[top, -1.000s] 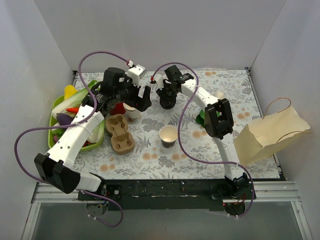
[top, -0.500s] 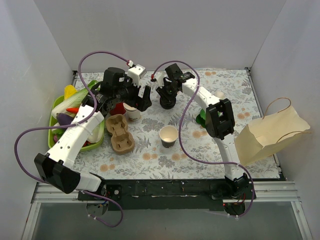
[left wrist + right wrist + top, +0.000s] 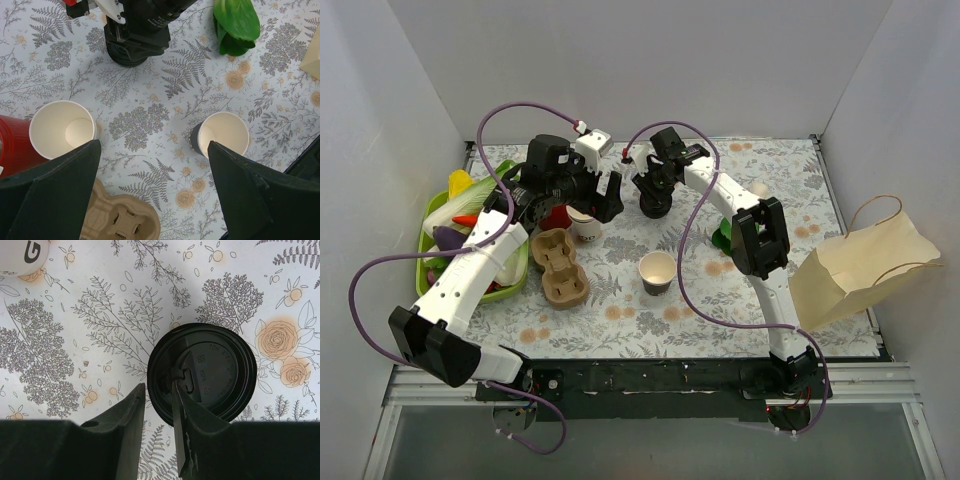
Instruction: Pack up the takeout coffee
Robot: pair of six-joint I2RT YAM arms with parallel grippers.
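A stack of black cup lids stands on the bench [image 3: 65,345], in the far middle of the flowered surface. From straight above, its round black plastic top lid shows, with the rims of other lids beneath. The lid has a raised rim, faint embossed lettering and a small sip tab left of centre. It looks seated flat and level. The right end effector [image 3: 155,390] hangs directly over it, with one finger off the lid's left edge and the other across its top. From overhead it [image 3: 656,208] reads as a small dark shape.
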